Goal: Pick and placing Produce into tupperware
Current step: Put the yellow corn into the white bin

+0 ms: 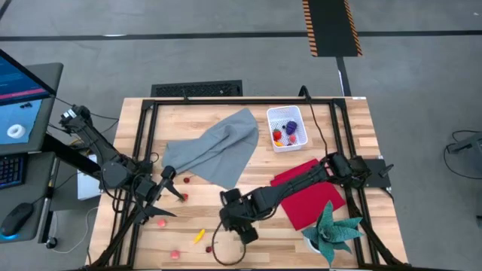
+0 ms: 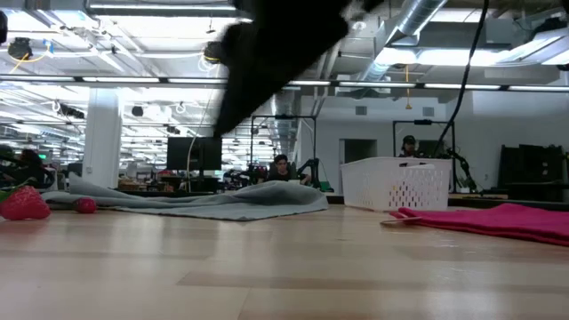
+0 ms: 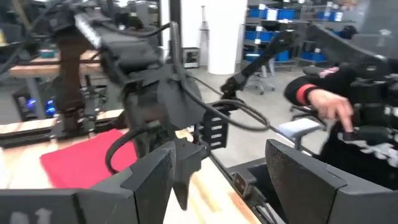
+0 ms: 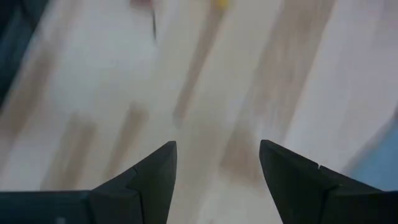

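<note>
I see the small white perforated plastic tub (image 1: 288, 128) near the far edge of the wooden table (image 1: 263, 248), and in it a purple grape bunch (image 1: 291, 126) with a few red and orange toy pieces (image 1: 279, 136). In the low view the same tub (image 2: 396, 183) stands beyond the red cloth (image 2: 498, 219), its contents hidden by the wall.

The rest of the produce lies loose at the near left of the table: a yellow piece (image 1: 199, 235), a pink berry (image 1: 175, 254), a red piece (image 1: 160, 222), and small red ones (image 1: 186, 179) near the grey cloth (image 1: 215, 150). In the low view a red strawberry (image 2: 24, 204) and a small berry (image 2: 84, 205) sit at the left.

My right gripper (image 1: 235, 220) hangs over bare wood just beside the yellow piece, its fingers (image 4: 149, 180) spread apart with nothing between them. My left gripper (image 1: 167, 188) sits among the red pieces, its fingers (image 3: 155, 180) parted and empty.

The grey cloth lies crumpled between the loose produce and the tub. A green toy plant (image 1: 333, 229) stands at the near right corner, on the red cloth's (image 1: 312, 192) edge.
</note>
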Action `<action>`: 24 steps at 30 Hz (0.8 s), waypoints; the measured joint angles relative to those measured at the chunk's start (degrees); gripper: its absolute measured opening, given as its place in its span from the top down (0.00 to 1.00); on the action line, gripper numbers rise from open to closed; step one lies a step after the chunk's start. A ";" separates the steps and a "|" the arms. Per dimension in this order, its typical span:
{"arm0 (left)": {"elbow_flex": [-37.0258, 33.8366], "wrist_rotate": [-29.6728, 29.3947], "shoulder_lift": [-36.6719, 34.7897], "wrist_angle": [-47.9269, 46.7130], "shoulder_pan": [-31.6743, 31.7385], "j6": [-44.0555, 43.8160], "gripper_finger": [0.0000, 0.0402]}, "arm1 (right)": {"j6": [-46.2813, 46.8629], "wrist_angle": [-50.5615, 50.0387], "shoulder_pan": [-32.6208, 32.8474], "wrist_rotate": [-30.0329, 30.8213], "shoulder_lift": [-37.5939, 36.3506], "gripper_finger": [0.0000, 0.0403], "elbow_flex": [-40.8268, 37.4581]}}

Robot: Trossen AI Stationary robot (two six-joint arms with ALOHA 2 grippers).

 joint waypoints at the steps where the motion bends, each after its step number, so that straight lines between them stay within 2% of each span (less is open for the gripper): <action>1: 0.00 -1.16 0.00 -0.01 0.00 -0.35 0.40 | 1.08 -2.61 0.47 0.00 -0.54 0.37 -0.12; 5: 0.03 -10.61 0.26 -2.41 0.01 -3.38 0.40 | 2.55 -7.82 2.54 -0.81 -2.69 0.37 -0.28; 8: 0.04 -17.20 0.73 -4.63 0.09 -6.01 0.40 | 2.40 -7.25 2.84 -1.74 -5.86 0.37 0.00; 14: 0.04 -17.22 3.93 -3.65 0.07 -7.77 0.40 | 3.98 -8.06 1.78 -4.45 -15.37 0.37 -1.03; 16: 0.04 -17.33 5.25 -3.46 0.09 -7.87 0.40 | 2.79 -5.12 1.46 -4.73 -19.81 0.37 -2.20; 20: 0.04 -18.71 8.44 -3.35 0.89 -9.83 0.40 | 2.35 -0.58 -0.36 -5.59 -29.73 0.37 -7.49; 24: 0.04 -18.79 11.24 -2.47 2.09 -10.78 0.40 | 5.00 2.54 -2.09 -4.96 -40.79 0.37 -16.65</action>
